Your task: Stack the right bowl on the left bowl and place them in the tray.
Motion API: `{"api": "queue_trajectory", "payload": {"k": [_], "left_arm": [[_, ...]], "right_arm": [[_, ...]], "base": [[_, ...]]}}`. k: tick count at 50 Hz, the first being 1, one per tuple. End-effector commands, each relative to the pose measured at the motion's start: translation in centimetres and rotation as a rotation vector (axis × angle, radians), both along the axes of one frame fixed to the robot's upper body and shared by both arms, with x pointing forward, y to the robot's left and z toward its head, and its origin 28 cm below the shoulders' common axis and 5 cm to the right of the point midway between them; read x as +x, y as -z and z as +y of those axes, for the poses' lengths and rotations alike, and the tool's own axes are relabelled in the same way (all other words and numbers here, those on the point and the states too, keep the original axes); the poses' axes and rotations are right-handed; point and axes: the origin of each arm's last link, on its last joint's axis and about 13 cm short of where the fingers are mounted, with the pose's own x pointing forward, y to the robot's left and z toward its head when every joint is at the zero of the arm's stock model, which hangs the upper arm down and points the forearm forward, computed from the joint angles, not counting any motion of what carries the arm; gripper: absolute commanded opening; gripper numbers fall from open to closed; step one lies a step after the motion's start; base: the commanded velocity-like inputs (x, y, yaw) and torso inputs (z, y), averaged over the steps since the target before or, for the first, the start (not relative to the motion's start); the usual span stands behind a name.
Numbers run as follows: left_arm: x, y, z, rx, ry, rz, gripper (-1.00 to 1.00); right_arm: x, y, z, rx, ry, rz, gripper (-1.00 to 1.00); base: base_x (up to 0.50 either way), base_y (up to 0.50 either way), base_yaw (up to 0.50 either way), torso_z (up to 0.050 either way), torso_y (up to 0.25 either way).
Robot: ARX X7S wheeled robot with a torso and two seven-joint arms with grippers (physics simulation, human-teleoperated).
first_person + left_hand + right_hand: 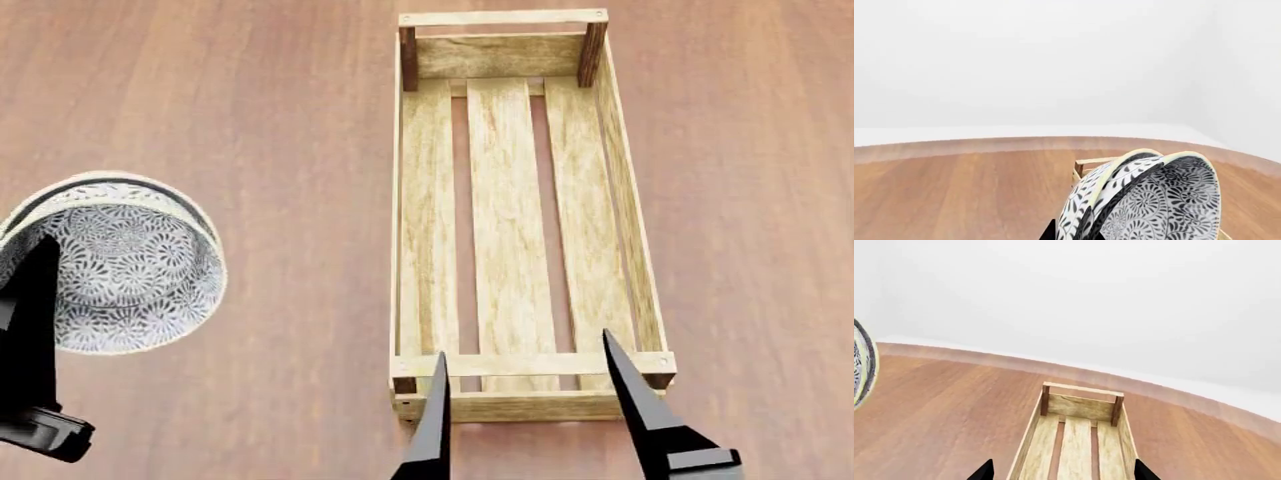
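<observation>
Two black-and-white patterned bowls are nested into one stack [127,265]. My left gripper [27,290] is shut on the stack's rim and holds it tilted, left of the tray. In the left wrist view the outer bowl [1084,200] and the inner bowl [1167,200] stand on edge between the fingers of that gripper [1071,231]. The tray [507,400], a long pale wooden crate, lies empty in the middle. My right gripper [525,350] is open and empty over the tray's near end, its fingers less wide apart than the tray [1077,407]. It also shows in the right wrist view [1063,465].
The brown wooden tabletop [240,100] lies all round the tray. A corner of the tray [1087,164] shows behind the bowls in the left wrist view. The bowl stack's rim [862,365] shows at the edge of the right wrist view. A white wall lies beyond the table's far edge.
</observation>
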Motion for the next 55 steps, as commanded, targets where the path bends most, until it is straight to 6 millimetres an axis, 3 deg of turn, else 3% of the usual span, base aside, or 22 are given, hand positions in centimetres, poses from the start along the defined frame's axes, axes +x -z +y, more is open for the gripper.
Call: {"api": "queue_trajectory", "payload": {"k": [1, 22, 55], "left_arm": [[1.6, -1.7, -1.1, 0.048, 0.048, -0.088, -1.00], [1.6, -2.7, -3.1, 0.075, 0.155, -0.133, -1.00], [1.1, -3.6, -3.1, 0.036, 0.232, -0.199, -1.00]], "right_arm": [[0.5, -0.7, -1.3, -0.130, 0.016, -0.032, 1.00], [1.0, -3.7, -0.3, -0.261, -0.150, -0.132, 1.00], [2.3, -3.8, 0.0, -0.165, -0.337, -0.107, 1.00]], "base": [[0.00, 0.00, 0.00, 0.000, 0.000], [0.00, 0.00, 0.00, 0.000, 0.001], [0.00, 0.00, 0.00, 0.000, 0.001]]}}
